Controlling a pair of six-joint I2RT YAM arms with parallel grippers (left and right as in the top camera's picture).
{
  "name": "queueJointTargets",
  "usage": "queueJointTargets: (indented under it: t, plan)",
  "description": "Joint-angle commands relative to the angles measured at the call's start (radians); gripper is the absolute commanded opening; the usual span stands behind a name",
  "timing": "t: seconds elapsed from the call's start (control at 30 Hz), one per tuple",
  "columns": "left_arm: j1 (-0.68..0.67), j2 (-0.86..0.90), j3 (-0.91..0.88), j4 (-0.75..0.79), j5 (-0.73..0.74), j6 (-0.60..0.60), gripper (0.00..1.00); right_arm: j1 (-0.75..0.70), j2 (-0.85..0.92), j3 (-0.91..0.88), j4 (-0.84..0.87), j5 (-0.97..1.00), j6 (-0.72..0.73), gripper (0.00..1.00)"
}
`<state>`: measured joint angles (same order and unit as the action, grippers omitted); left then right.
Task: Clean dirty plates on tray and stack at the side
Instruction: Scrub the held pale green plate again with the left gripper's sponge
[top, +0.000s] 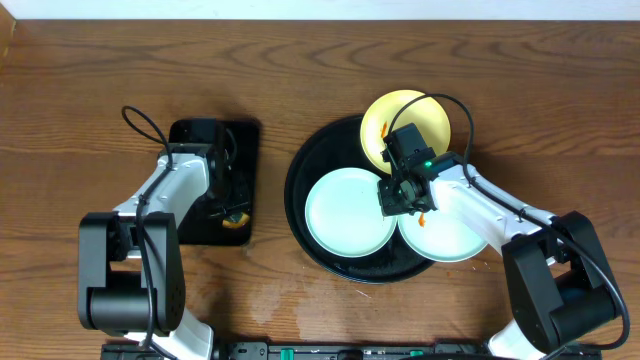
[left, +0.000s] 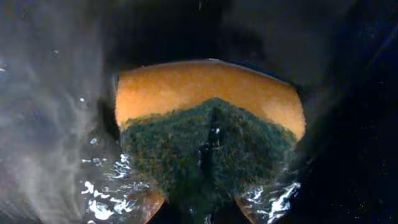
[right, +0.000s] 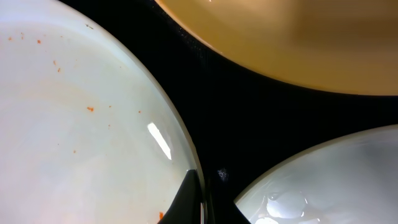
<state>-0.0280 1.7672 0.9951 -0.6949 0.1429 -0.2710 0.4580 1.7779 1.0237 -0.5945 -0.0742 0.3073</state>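
Observation:
The round black tray (top: 300, 200) holds three plates: a pale yellow one (top: 400, 115) at the back, a mint-blue one (top: 345, 215) on the left and another (top: 450, 240) on the right with an orange smear. My right gripper (top: 398, 195) is shut on the left mint plate's (right: 74, 118) right rim, one dark finger (right: 188, 200) lying on its speckled surface. The yellow plate (right: 292, 43) and right mint plate (right: 336, 180) lie close by. My left gripper (top: 228, 207) is down in the small tray, shut on an orange and green sponge (left: 205, 93).
A small rectangular black tray (top: 195, 225) sits left of the round one, wet inside, with water glinting (left: 106, 199) around the sponge. Bare wooden table (top: 270, 60) surrounds both trays. A damp patch (top: 275, 300) marks the wood near the front edge.

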Motion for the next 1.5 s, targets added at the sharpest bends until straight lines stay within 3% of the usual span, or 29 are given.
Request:
queueJointTargets:
  t: [0.0, 0.1, 0.27, 0.4, 0.5, 0.7, 0.97, 1.47]
  plan:
    - [0.001, -0.02, 0.047, -0.056, -0.016, 0.008, 0.07, 0.006, -0.021, 0.017, 0.0, 0.033, 0.021, 0.01]
    - [0.0, -0.067, 0.126, -0.137, -0.068, 0.003, 0.07, 0.006, -0.021, 0.017, 0.0, 0.033, 0.021, 0.01]
    - [0.0, -0.138, 0.148, -0.121, -0.082, -0.052, 0.08, 0.006, -0.021, 0.017, 0.005, 0.037, 0.021, 0.01]
    - [-0.018, -0.141, 0.148, -0.122, 0.208, -0.094, 0.07, 0.006, -0.021, 0.017, 0.003, 0.048, 0.021, 0.01]
    - [-0.085, -0.141, 0.148, -0.073, 0.32, -0.136, 0.07, 0.006, -0.021, 0.017, 0.008, 0.048, 0.021, 0.01]
    - [-0.308, -0.114, 0.128, 0.1, 0.303, -0.296, 0.07, 0.006, -0.021, 0.017, 0.011, 0.048, 0.022, 0.01]
    - [-0.525, 0.061, 0.123, 0.288, 0.274, -0.587, 0.08, 0.006, -0.021, 0.017, 0.007, 0.048, 0.022, 0.01]
    - [-0.648, 0.149, 0.122, 0.41, 0.256, -0.913, 0.07, 0.006, -0.021, 0.017, 0.008, 0.048, 0.022, 0.01]
